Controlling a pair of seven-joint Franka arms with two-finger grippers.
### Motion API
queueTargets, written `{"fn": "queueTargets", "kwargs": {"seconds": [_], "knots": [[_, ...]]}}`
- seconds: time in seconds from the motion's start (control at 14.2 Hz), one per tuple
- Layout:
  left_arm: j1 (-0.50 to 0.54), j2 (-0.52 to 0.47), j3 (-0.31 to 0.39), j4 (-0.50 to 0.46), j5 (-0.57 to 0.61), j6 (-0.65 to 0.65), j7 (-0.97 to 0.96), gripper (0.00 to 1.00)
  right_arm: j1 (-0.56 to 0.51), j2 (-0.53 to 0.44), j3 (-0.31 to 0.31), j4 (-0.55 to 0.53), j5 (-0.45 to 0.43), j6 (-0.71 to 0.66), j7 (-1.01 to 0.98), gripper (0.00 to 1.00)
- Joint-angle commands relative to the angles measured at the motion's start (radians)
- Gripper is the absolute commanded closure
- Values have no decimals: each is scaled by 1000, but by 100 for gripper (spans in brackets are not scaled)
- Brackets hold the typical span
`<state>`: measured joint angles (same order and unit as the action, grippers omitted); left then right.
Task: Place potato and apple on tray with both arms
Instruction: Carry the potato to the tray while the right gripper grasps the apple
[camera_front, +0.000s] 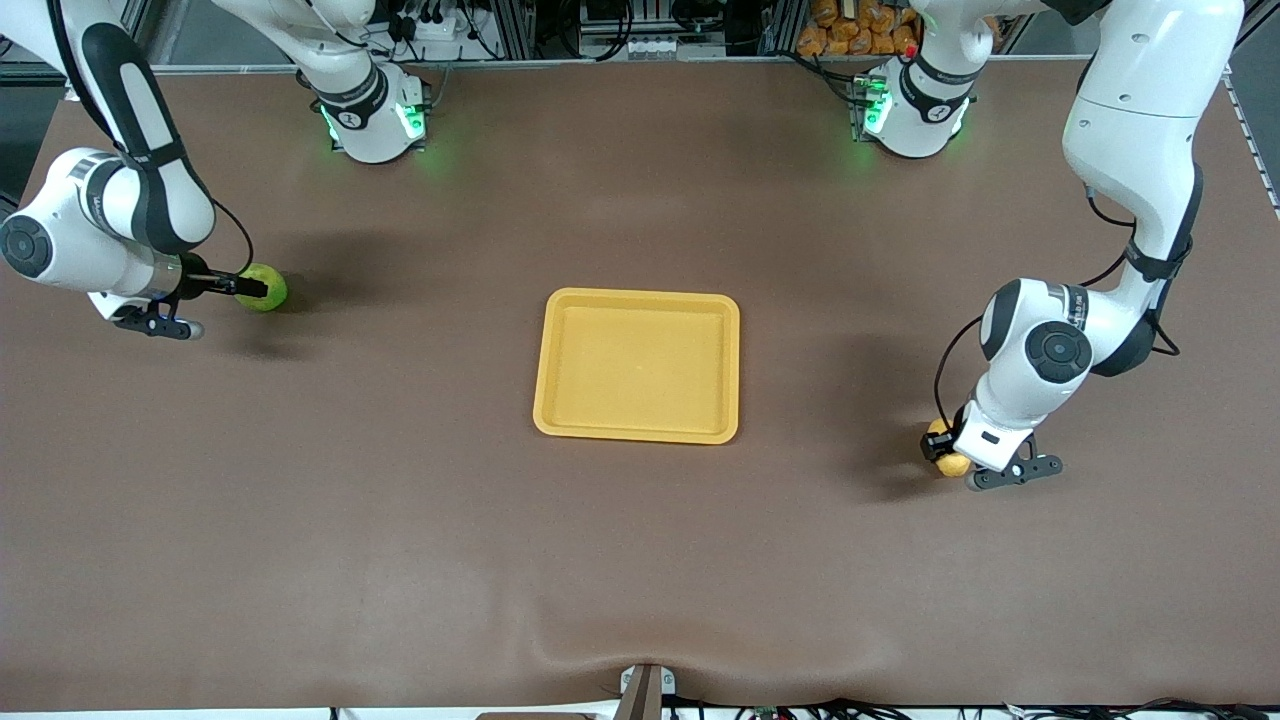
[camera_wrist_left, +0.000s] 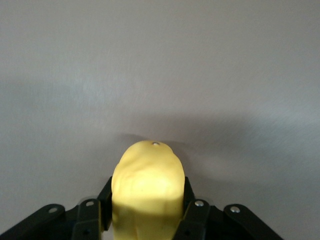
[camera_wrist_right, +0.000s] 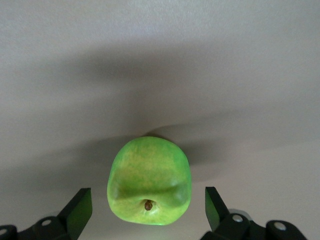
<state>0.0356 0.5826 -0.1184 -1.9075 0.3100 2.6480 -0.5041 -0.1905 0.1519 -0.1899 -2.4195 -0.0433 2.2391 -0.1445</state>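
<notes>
The yellow tray lies flat in the middle of the table with nothing on it. The yellow-orange potato is toward the left arm's end of the table. My left gripper is low over the table there, and in the left wrist view the gripper is shut on the potato, with both fingers pressed against its sides. The green apple rests on the table toward the right arm's end. My right gripper is down around it. In the right wrist view the gripper is open, with a gap on each side of the apple.
The brown table stretches wide around the tray. A small metal bracket sits at the table's edge nearest the front camera. The two arm bases stand along the edge farthest from the camera.
</notes>
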Motion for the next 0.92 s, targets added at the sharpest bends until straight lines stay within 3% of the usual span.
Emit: {"fn": "queueTargets", "kwargs": {"seconds": [0.0,0.21,0.42,0.49,0.57,0.64,0.85], "knots": [[-8,-15,-6,53,28,-22,-21,100,-21,9,10,-30,-24,51,0,0],[-57,-17,-15,164,29,-197,-22,100,-23,29,10,-82,-24,172,2,0],[-85,-20,-18,258,29,-359,-22,100,-29,44,12,-95,-24,197,2,0],[-88,-23,-23,258,29,-376,-20,100,-29,49,12,-99,-24,197,3,6],[-94,-38,-47,255,18,-388,-22,100,-29,49,12,-99,-24,189,3,34],[-97,-47,-82,257,15,-425,-34,100,-27,49,12,-98,-24,185,3,50],[-95,-79,-191,257,14,-496,-100,100,-27,46,14,-95,-23,131,0,73]]}}
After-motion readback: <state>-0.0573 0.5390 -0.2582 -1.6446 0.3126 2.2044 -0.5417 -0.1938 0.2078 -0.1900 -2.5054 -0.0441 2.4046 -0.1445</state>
